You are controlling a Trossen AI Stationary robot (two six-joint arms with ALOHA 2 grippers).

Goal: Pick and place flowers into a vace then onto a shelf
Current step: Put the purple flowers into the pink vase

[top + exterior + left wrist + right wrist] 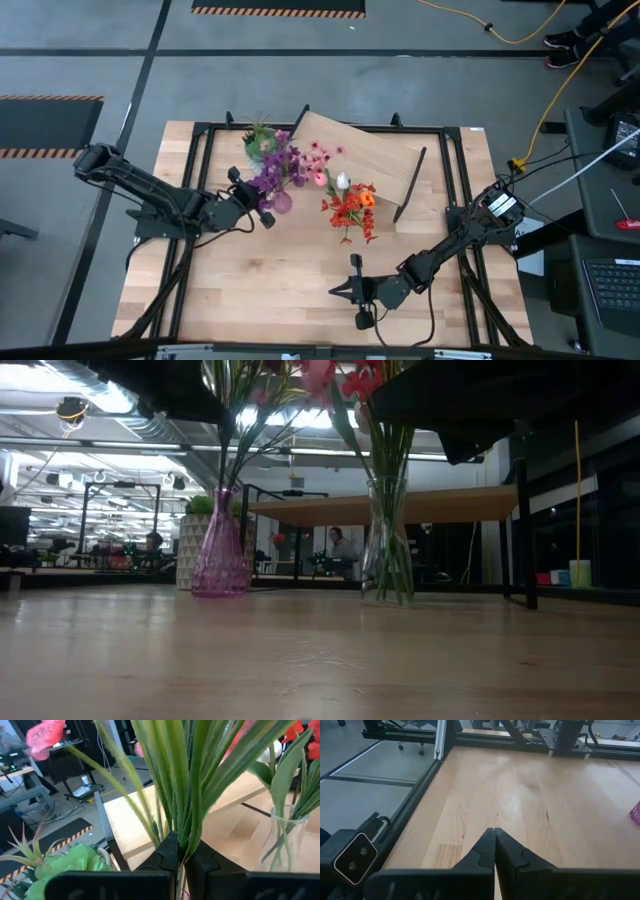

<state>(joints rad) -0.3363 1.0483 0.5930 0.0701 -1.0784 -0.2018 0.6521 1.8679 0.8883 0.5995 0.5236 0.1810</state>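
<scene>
I see the flowers (278,168) standing in the pink vase (282,202) beside the shelf (362,158); my left gripper (181,862) is clenched on their stems, my right gripper (494,851) clenched empty, well away.

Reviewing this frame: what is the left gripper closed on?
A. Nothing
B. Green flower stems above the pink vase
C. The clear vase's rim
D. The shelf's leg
B: the left gripper is shut on green flower stems above the pink vase.
</scene>
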